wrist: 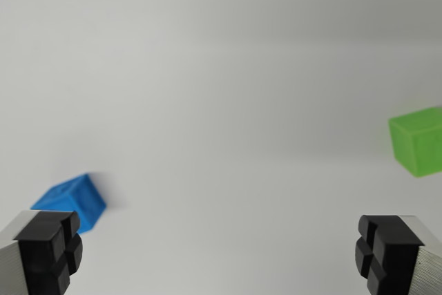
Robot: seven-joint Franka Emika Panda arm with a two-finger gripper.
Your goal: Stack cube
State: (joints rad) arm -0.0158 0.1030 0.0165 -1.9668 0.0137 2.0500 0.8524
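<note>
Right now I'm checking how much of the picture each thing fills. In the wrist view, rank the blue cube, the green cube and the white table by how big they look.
1. White table.
2 and 3. Blue cube and green cube look alike; both partly cut off, so unranked.

Single view, mounted on my wrist, aimed forward and down along my gripper (221,250) onto a plain pale grey-white tabletop (221,88). My black ribbed rubber fingertips (48,246) frame the bottom corners, set wide apart. Held fairly close to the surface. A small blue plastic cube (72,200) sits at the wrist view's left, a bright green plastic cube (418,139) cut off by the right edge. Picture slightly blurred. No second view to compare.
</note>
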